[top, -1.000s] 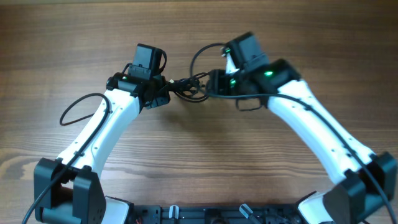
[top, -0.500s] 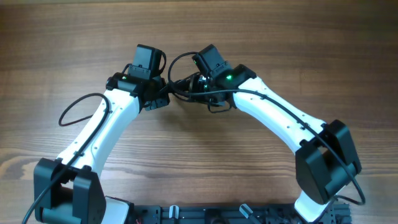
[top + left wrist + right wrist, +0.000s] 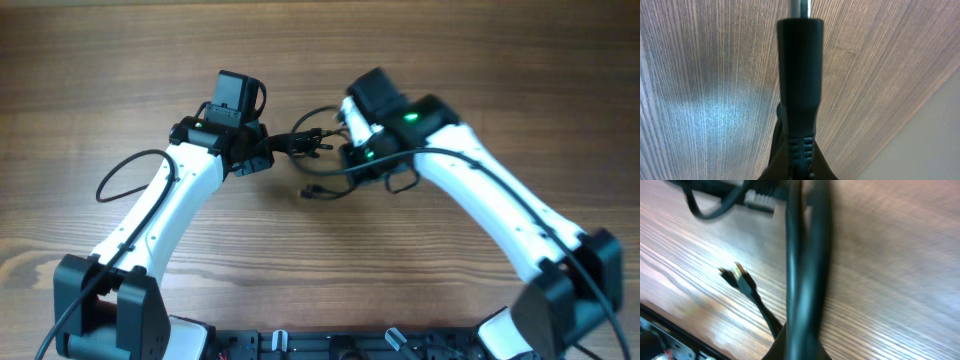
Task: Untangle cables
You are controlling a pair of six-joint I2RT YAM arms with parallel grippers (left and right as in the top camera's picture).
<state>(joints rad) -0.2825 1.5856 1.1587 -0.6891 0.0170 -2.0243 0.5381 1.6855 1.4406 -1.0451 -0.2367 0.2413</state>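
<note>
Left claw (image 3: 262, 150): closed on a black plug (image 3: 800, 85) of the cables (image 3: 303, 140); the plug fills the middle of its wrist view.
Right claw (image 3: 347, 152): closed on a cord (image 3: 805, 265) of the same bundle (from above, the wrist hides its fingers).
Cables: a small knot between the two claws, near the middle of the table (image 3: 100, 60).
Loose end (image 3: 312, 192): a small plug hanging in the air, near the right claw.
Obstruction: the gripped cord, blurred, crosses the right wrist view top to bottom, hiding the wood behind it.
Arm wire (image 3: 118, 172): a thicker black loop beside the left arm, well apart from the knot.
</note>
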